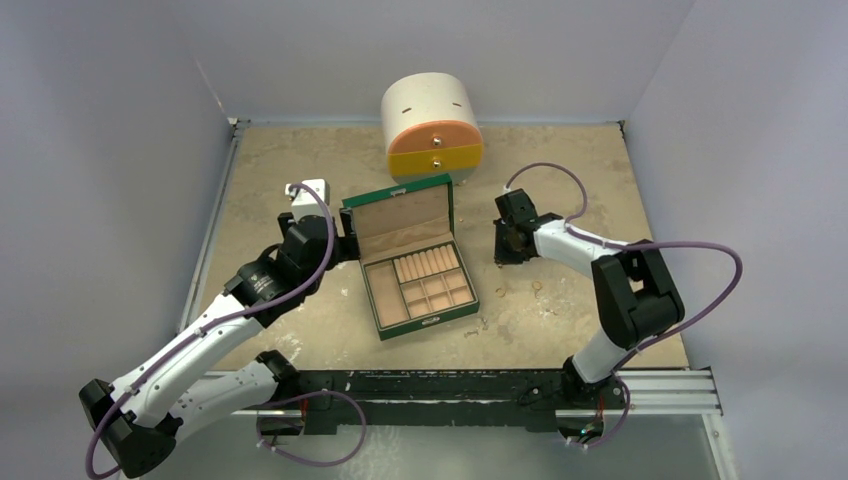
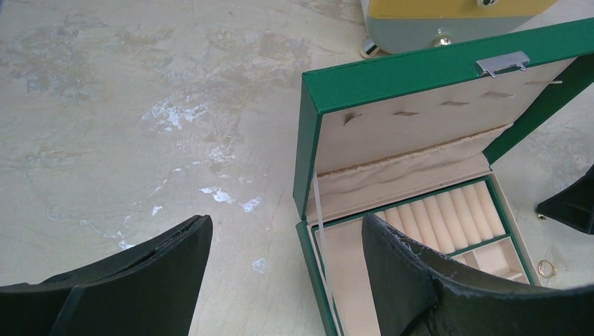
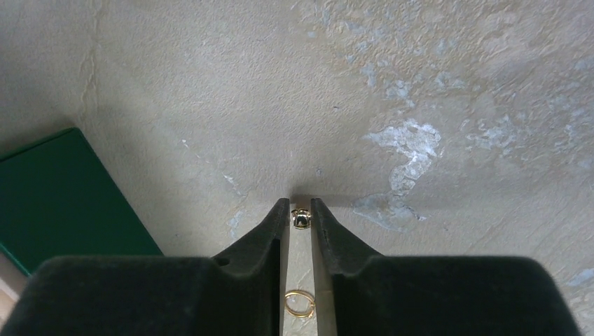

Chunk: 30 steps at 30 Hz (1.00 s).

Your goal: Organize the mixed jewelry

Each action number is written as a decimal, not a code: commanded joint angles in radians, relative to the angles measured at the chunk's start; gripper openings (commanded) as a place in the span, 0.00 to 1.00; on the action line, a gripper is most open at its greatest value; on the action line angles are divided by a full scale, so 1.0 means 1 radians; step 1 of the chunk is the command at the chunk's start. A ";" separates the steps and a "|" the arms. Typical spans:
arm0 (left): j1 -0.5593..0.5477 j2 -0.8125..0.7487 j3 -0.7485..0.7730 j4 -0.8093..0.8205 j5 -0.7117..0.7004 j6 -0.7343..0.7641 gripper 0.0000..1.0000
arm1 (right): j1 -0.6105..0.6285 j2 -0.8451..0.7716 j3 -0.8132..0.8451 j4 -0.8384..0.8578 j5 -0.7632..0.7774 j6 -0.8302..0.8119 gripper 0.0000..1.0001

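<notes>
Basically mottled, chalky beige tabletop (image 1: 300,170), plain grey walls (image 1: 100,80); left gripper (image 2: 286,224) jaws wide apart; right gripper (image 3: 300,204) narrowly flanks a round shiny bead (image 3: 301,219) at lower centre, grip unclear.

Scattered jewelry (image 1: 537,288) too tiny for detail

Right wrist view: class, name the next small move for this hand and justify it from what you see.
Probably close the right hand fully on the small metal stud: it sits between the fingertips, with slim gaps seemingly left on either side, so it does not look gripped yet.
</notes>
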 commanded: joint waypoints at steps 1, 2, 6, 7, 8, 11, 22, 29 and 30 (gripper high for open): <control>0.005 -0.002 0.001 0.045 -0.025 0.018 0.77 | -0.005 0.002 0.048 0.013 0.001 -0.009 0.18; 0.005 0.000 0.000 0.045 -0.025 0.019 0.77 | -0.004 0.003 0.049 0.012 0.000 -0.008 0.17; 0.006 0.004 0.000 0.046 -0.024 0.022 0.77 | -0.004 -0.004 0.044 0.011 0.002 -0.006 0.08; 0.006 0.004 0.001 0.046 -0.025 0.022 0.77 | -0.004 -0.005 0.043 0.010 0.002 -0.006 0.05; 0.005 0.004 0.001 0.046 -0.025 0.022 0.77 | -0.004 -0.005 0.043 0.008 0.002 -0.006 0.02; 0.006 0.006 0.001 0.046 -0.023 0.024 0.77 | -0.005 -0.006 0.042 0.003 0.000 -0.005 0.00; 0.005 0.006 0.001 0.046 -0.024 0.025 0.77 | -0.005 -0.082 0.054 -0.024 -0.026 -0.005 0.00; 0.006 0.011 0.000 0.048 -0.018 0.025 0.77 | 0.009 -0.191 0.067 -0.059 -0.066 -0.009 0.00; 0.006 0.011 0.001 0.048 -0.018 0.025 0.77 | 0.013 -0.207 0.070 -0.066 -0.076 -0.011 0.00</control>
